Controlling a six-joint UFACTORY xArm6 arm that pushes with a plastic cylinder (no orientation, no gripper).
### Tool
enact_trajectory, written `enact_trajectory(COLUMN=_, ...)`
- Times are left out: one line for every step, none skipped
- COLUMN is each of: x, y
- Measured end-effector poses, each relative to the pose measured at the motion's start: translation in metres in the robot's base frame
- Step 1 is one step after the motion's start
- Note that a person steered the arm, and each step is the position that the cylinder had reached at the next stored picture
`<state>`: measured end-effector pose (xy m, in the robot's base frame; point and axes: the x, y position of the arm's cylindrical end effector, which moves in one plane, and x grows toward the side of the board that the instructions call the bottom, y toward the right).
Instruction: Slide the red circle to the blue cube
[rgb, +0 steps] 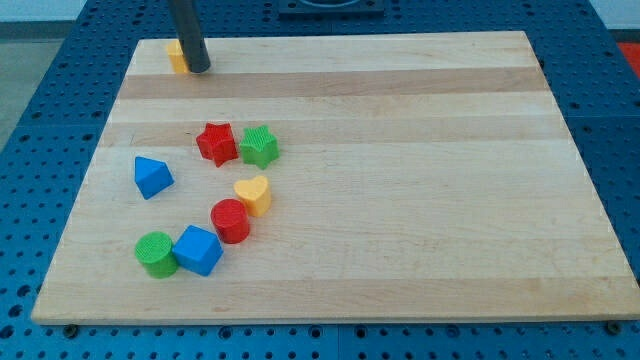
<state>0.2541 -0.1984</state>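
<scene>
The red circle (230, 220) lies on the wooden board at the lower left. The blue cube (198, 249) sits just below and left of it, almost touching. My tip (197, 68) is at the board's top left, far above both blocks, right beside a yellow block (176, 56) that the rod partly hides.
A green circle (155, 253) touches the blue cube's left side. A yellow heart (254, 194) lies just above right of the red circle. A red star (216, 143) and a green star (259, 146) sit side by side higher up. A blue triangle (152, 176) lies at the left.
</scene>
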Motion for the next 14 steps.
enact_trajectory(x=0.0, y=-0.009)
enact_trajectory(x=0.0, y=-0.013)
enact_trajectory(x=0.0, y=-0.013)
enact_trajectory(x=0.012, y=-0.013)
enact_trajectory(x=0.047, y=-0.014)
enact_trajectory(x=0.083, y=-0.025)
enact_trajectory(x=0.112, y=-0.051)
enact_trajectory(x=0.143, y=-0.083)
enact_trajectory(x=0.196, y=-0.094)
enact_trajectory(x=0.235, y=-0.089)
enact_trajectory(x=0.26, y=-0.054)
enact_trajectory(x=0.271, y=-0.015)
enact_trajectory(x=0.271, y=0.015)
enact_trajectory(x=0.271, y=0.047)
